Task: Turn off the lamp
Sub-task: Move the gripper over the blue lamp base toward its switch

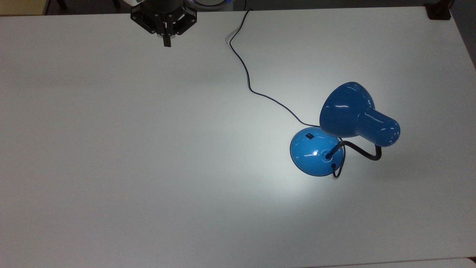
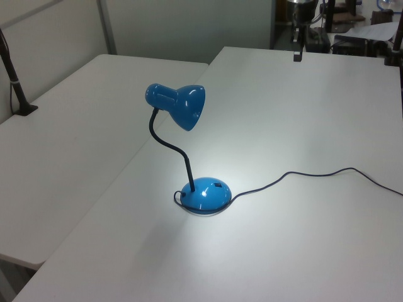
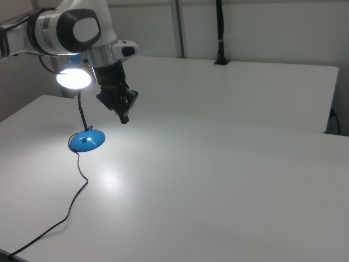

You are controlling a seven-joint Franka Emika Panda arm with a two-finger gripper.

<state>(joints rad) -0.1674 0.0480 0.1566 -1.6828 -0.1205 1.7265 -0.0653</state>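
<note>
Going left to right in the top view: the gripper (image 1: pixel 167 44) hangs near the far edge of the white table (image 1: pixel 111 149), fingers pressed together with nothing between them. Next comes the thin black cord (image 1: pixel 245 72), snaking down from that same edge toward the lamp (image 1: pixel 334 134), which sits well apart from the gripper on the top view's right. It's clearly lit, with a bright pool of light on the table around the round base (image 1: pixel 314 154) and the shade (image 3: pixel 73 78) glowing in the right view.

The small black switch (image 1: pixel 309 136) sits on the base just beside the shade's rim, so that's the tricky bit. Probably the biggest risk is the arm clipping the shade or gooseneck (image 1: pixel 362 150) on the way in and tipping the whole lamp. A press that lands off-center could also just slide the glossy base, and the cord could snag.
</note>
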